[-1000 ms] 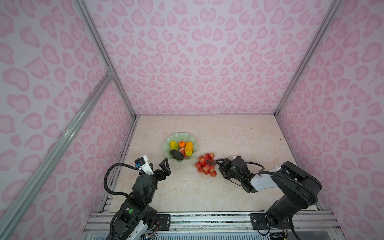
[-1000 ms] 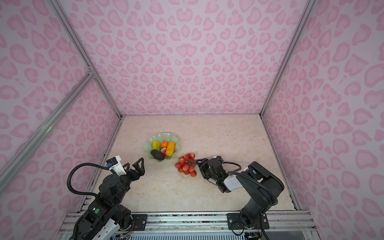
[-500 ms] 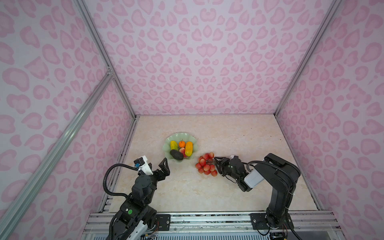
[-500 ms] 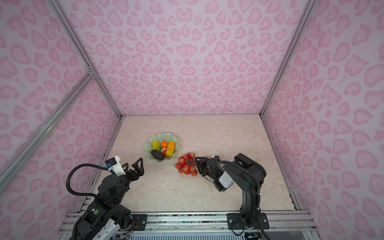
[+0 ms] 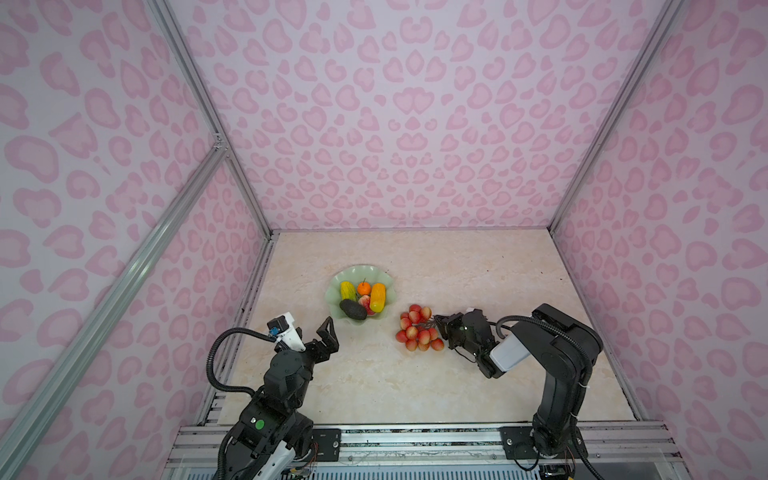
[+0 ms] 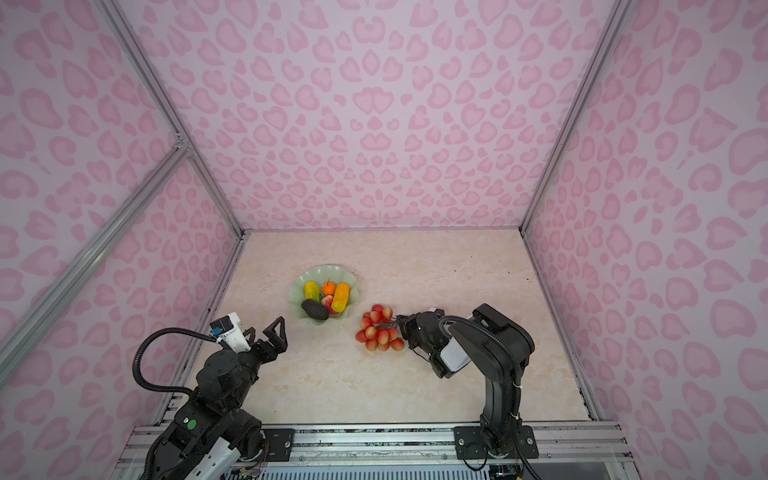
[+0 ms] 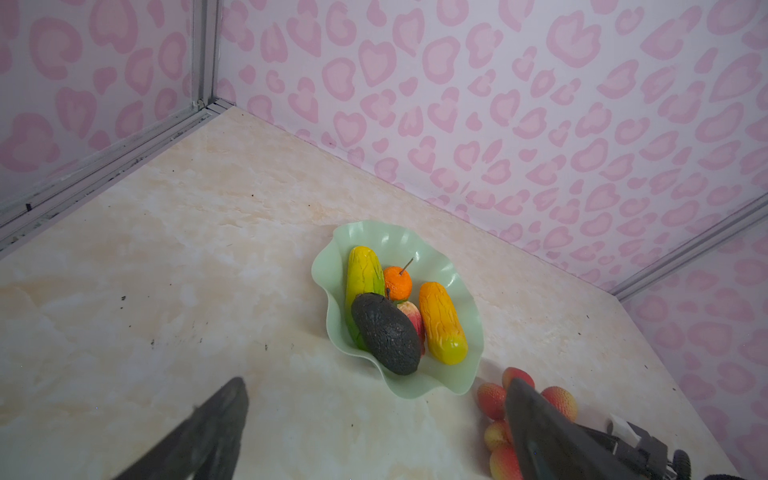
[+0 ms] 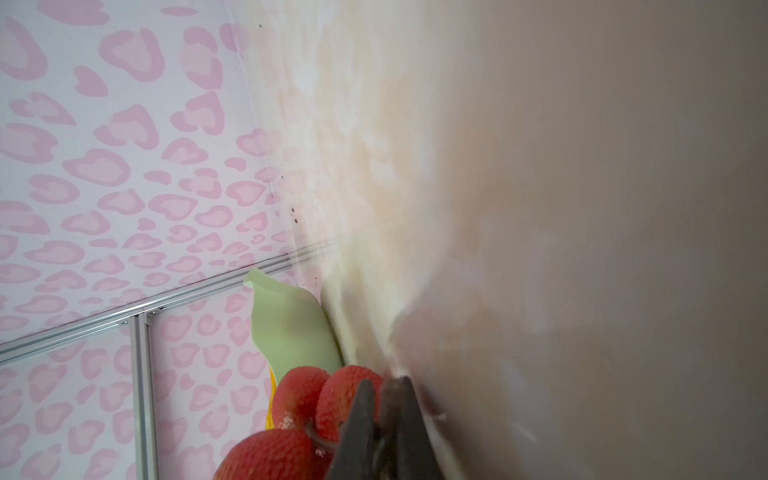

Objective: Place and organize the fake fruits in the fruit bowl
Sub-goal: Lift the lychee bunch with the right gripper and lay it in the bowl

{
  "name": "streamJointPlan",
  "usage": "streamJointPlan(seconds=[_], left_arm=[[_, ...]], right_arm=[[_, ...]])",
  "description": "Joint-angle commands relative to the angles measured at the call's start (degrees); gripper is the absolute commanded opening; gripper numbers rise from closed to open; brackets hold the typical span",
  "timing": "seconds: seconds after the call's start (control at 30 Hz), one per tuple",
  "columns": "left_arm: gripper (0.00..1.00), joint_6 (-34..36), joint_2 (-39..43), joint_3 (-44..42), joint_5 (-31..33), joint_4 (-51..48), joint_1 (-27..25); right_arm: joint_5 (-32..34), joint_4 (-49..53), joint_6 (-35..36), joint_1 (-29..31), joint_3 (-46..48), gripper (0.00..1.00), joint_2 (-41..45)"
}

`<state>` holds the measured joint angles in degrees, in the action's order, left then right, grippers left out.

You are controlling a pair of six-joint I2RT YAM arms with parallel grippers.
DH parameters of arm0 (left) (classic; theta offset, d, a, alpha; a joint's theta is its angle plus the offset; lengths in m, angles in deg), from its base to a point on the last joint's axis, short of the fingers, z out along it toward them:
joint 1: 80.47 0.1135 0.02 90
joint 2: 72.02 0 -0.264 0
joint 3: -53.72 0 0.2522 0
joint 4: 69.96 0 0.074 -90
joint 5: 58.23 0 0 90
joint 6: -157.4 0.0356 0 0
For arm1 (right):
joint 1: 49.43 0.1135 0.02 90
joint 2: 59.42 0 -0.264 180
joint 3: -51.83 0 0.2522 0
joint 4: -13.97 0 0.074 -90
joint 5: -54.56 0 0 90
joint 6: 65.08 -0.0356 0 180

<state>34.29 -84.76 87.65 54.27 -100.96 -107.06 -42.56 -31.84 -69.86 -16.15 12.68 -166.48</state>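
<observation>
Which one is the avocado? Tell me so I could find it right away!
Look on the marble table for the pale green wavy-edged bowl, right beside the red grape bunch. At the bowl's front edge lies the avocado. It is the only dark, almost black, wrinkly fruit; the others in there are bright yellow, orange and red.

Beige marbled tabletop (image 5: 374, 386), a few dark specks (image 7: 152, 343) on it. Pink heart-blotch wallpaper on far wall (image 5: 395, 124), left wall (image 5: 83, 216) and right wall (image 5: 685, 208). Silver aluminium posts (image 5: 199, 104) in far corners, one diagonal bar (image 5: 124, 266) across left wall. Metal mounting rail (image 5: 415, 440) along near edge.
</observation>
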Motion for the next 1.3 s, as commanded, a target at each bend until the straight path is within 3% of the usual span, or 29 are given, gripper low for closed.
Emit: streamJointPlan(seconds=[0.0, 0.13, 0.43, 0.57, 0.77, 1.27], left_arm=[[0.98, 0.3, 0.2, 0.1, 0.8, 0.6, 0.1], [0.98, 0.5, 0.2, 0.1, 0.9, 0.6, 0.1], [0.98, 0.8, 1.3, 0.0, 0.9, 0.4, 0.1], [0.97, 1.0, 1.8, 0.0, 0.5, 0.5, 0.1], [0.98, 1.4, 2.5, 0.1, 0.2, 0.0, 0.1], [0.98, 1.5, 4.5, -0.1, 0.5, -0.9, 0.1]], right_arm=[[0.6, 5.4, 6.1, -0.3, -1.1, 0.00, 1.6], [0.2, 13.2, 15.3, -0.1, -4.4, 0.00, 6.5], [8.0, 45.0, 50.3, 6.4, -20.6, 0.00, 23.8], [6.8, 51.6, 59.0, 8.3, -27.3, 0.00, 26.2], [-1.8, 57.4, 64.9, 10.1, -38.0, 0.00, 23.0], [-19.9, 63.3, 65.3, 12.3, -63.2, 0.00, 1.1]])
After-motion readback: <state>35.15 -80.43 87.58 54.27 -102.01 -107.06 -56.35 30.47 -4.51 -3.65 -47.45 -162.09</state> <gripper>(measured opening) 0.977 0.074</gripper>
